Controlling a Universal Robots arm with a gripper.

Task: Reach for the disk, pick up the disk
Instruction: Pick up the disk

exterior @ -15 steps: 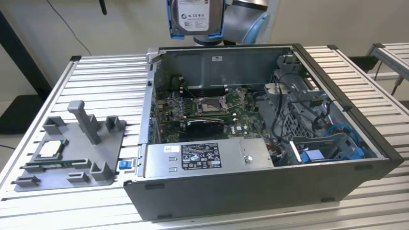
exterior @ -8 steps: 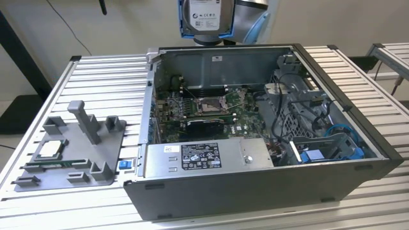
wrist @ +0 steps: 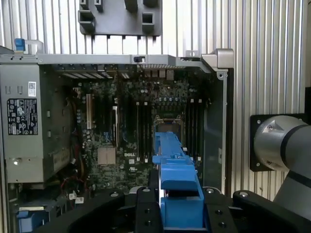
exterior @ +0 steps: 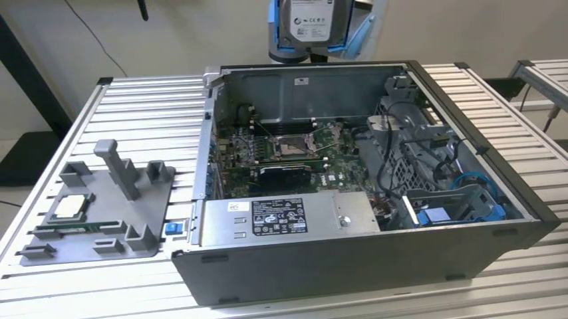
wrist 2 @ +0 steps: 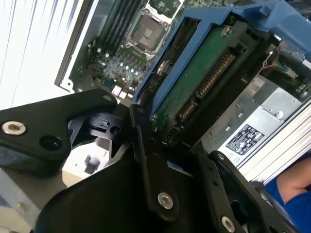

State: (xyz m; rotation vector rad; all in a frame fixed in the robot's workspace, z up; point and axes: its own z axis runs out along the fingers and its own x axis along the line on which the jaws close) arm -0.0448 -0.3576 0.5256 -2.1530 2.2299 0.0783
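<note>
The disk (exterior: 310,20), silver with a white label and a bright blue bracket, hangs high above the far wall of the open computer case, clear of everything. In the second wrist view its green circuit-board side (wrist 2: 194,82) faces the camera, and my gripper (wrist 2: 170,141) is shut on it with black fingers (wrist 2: 141,145) against the bracket's sides. In the first wrist view the disk (wrist: 175,165) appears edge-on as a blue strip, clamped in the gripper (wrist: 177,204) above the motherboard.
The open computer case (exterior: 355,272) lies on the slatted table (exterior: 133,100), showing its motherboard (exterior: 284,153), power supply (exterior: 275,219) and a blue drive bay (exterior: 443,212). A grey tray with posts (exterior: 106,199) holds a small chip (exterior: 71,207). A person's arm (wrist 2: 291,189) is near the case.
</note>
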